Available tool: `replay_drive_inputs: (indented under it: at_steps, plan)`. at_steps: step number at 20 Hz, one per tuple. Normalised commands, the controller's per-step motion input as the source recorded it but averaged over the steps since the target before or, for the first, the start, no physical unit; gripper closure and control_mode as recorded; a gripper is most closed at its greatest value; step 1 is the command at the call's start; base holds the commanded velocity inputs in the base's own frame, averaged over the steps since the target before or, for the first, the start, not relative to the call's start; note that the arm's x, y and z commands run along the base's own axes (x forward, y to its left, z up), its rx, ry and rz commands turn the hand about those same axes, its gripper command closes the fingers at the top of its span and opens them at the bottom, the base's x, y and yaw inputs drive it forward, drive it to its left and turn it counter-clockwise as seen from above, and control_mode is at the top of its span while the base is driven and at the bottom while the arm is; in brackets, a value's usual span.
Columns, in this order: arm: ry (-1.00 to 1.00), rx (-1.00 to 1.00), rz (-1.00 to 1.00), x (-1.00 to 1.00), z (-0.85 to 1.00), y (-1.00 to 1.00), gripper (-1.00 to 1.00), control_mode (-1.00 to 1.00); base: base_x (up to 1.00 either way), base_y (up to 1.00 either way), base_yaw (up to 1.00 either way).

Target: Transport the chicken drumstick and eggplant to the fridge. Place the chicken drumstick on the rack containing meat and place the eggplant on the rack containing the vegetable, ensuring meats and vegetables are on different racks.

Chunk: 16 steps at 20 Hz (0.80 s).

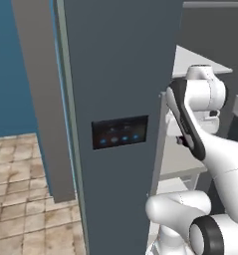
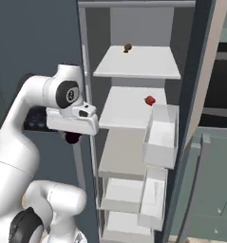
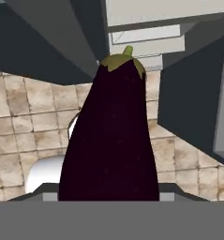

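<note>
Eggplant (image 3: 111, 136) is in the gripper; hand view shows it standing up between the jaws, green cap at the far end, jaws clamped low on its body.

Left base view: fridge (image 1: 118, 74) door face-on, black panel with blue lights (image 1: 119, 132), arm reaching past it.

Right base view: gripper (image 2: 73, 137) just outside the open fridge, dark purple lump under the hand. Red item (image 2: 150, 100) on the second shelf, brown item (image 2: 127, 47) on the top shelf.

Judgement: light, firm, smooth skin, likely slippery. Mid-body grip is safest.
</note>
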Motion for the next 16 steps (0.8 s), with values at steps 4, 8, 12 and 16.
replay_drive_inputs:
  at_steps: [4, 8, 12, 16]
  plan:
    - [0.0, 0.0, 0.0, 0.0, 0.0, 0.0, 1.0, 1.0, 0.44, 0.0, -0.34]
    - [0.0, 0.0, 0.0, 0.0, 0.0, 0.0, 1.0, 1.0, 0.35, 0.01, -0.28]
    - [0.0, 0.0, 0.0, 0.0, 0.0, 0.0, 1.0, 1.0, 0.0, 0.0, -0.23]
    - [0.0, 0.0, 0.0, 0.0, 0.0, 0.0, 1.0, 1.0, 0.07, 0.0, -0.26]
